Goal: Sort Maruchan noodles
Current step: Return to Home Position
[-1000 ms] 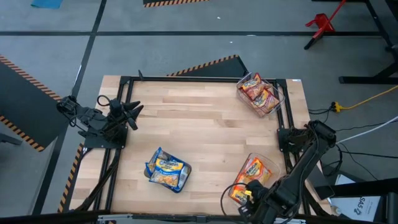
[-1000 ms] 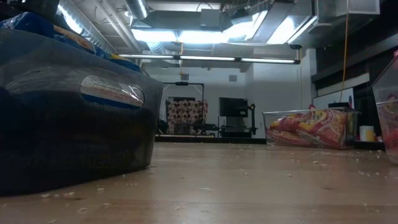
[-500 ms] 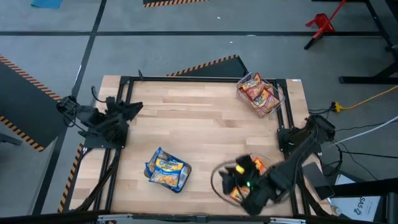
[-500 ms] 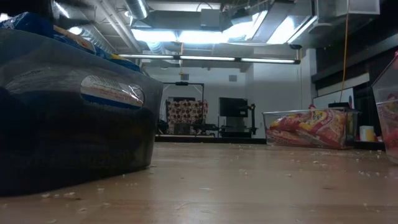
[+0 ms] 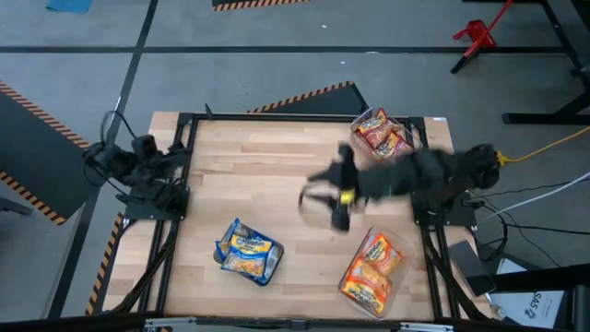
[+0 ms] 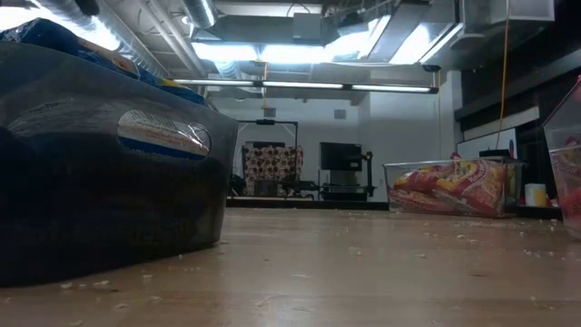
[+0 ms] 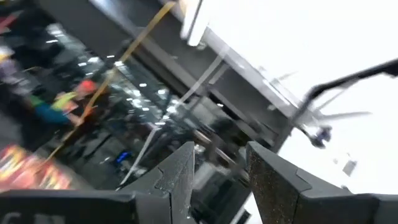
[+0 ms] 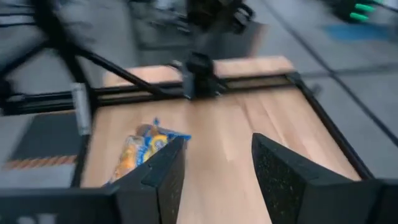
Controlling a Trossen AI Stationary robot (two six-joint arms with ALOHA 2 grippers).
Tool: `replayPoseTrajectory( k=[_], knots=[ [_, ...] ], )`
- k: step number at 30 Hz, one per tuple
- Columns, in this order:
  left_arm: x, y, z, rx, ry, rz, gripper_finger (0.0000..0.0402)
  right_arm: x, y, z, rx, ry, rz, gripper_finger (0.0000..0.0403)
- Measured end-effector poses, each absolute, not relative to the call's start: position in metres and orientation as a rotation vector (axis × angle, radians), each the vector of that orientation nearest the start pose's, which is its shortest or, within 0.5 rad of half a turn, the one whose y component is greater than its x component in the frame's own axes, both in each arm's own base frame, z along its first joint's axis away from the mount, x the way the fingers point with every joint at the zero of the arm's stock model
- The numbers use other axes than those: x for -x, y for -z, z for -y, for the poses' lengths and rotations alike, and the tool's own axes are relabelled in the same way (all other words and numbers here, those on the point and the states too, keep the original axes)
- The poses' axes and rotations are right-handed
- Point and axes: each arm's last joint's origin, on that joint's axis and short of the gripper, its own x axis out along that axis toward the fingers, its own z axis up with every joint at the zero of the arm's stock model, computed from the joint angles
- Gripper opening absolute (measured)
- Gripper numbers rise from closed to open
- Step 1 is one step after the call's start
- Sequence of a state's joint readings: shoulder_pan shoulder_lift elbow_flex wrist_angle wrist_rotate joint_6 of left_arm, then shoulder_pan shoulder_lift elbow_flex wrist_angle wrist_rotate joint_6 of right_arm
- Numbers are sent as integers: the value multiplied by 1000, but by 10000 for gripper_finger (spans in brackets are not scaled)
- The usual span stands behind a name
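Maruchan noodles, flat crinkly plastic packets, all sit in containers; none lies loose on the pale wooden table (image 5: 277,175).

High view: blue-yellow packets (image 5: 249,254) are heaped in the grey tray (image 5: 221,249) near the front edge. Dark red packets (image 5: 383,138) fill the upper clear plastic bin (image 5: 413,148). Orange packets (image 5: 373,267) fill the lower clear plastic bin (image 5: 402,249), long axis diagonal. The right gripper (image 5: 323,189) reaches over mid-table between the two bins, empty. The left gripper is folded up at the table's left edge and shows as a dark shape here.

Low view: the tray wall (image 6: 109,182) is close by, with blue-yellow wrappers (image 6: 45,36) above its rim. Red-orange packets (image 6: 454,186) show in a far bin. No gripper is in shot.

Left wrist view: the left gripper (image 7: 221,152) has its fingers (image 7: 273,186) parted, holds nothing and aims at the room's lights.

Right wrist view: the fingers (image 8: 158,180) are spread and empty. The blue-yellow heap (image 8: 140,149) lies ahead, off to one side.

Judgement: sorting looks done. The right arm is nearer both bins and needs a clear path between them to go home.
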State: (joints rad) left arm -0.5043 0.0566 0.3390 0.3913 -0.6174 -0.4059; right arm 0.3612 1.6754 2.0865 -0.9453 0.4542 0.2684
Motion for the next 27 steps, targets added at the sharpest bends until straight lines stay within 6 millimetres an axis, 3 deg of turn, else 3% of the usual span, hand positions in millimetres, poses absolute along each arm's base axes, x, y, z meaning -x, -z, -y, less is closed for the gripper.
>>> replayPoseTrajectory(
  k=[3,7,12,16,21,27],
  knots=[
    [-39,-319,5,667,70,582,140,-303,-489,-60,-8,-19,-431,172],
    [-20,-344,-7,599,27,477,140,-272,-491,-9,-31,4,-448,173],
    [-3,-353,-19,544,-115,358,140,-223,-471,19,-44,57,-377,172],
    [-2,-351,-21,462,-200,321,140,-184,-430,25,-89,97,-228,172],
    [-11,-337,-19,424,-344,280,140,-144,-356,24,-228,180,-48,172],
    [-23,-309,-14,457,-387,246,140,-118,-284,21,-351,204,106,172]
  ],
)
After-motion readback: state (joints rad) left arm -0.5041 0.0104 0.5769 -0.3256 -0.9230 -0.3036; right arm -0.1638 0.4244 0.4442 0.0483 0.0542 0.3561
